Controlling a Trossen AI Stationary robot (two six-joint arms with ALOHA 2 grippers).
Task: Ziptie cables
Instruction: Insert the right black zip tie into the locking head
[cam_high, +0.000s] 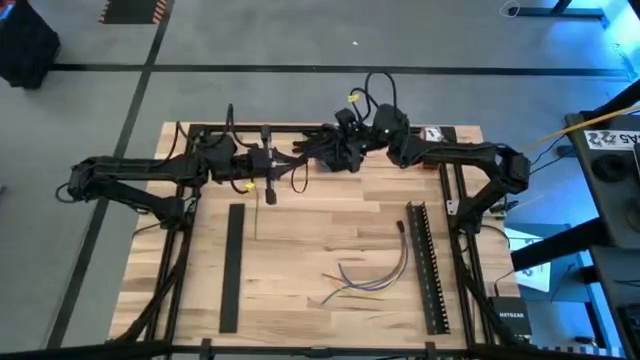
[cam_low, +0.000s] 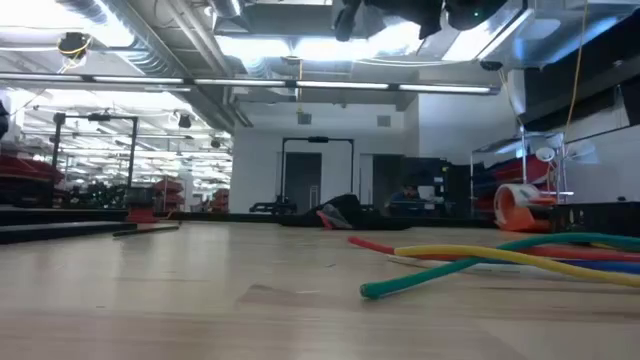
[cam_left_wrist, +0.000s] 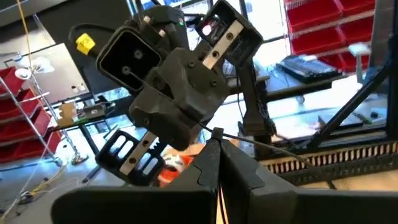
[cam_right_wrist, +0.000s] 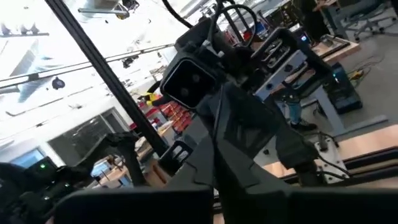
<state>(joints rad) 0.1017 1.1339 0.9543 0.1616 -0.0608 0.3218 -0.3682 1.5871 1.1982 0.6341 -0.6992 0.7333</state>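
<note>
Wood table: 2 black bars, a plain one left, a slotted one right, well apart. Orange tape roll in bkgd. Red bins on shelving.

In the low view we lose the cables past the right edge. From above, their thin ends (perhaps grey or green) are too small to separate.

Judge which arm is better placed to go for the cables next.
Right, probably. The cables lie on the table's right half, toward the near edge, away from the right gripper; the left gripper hovers beside it at the far edge.
</note>
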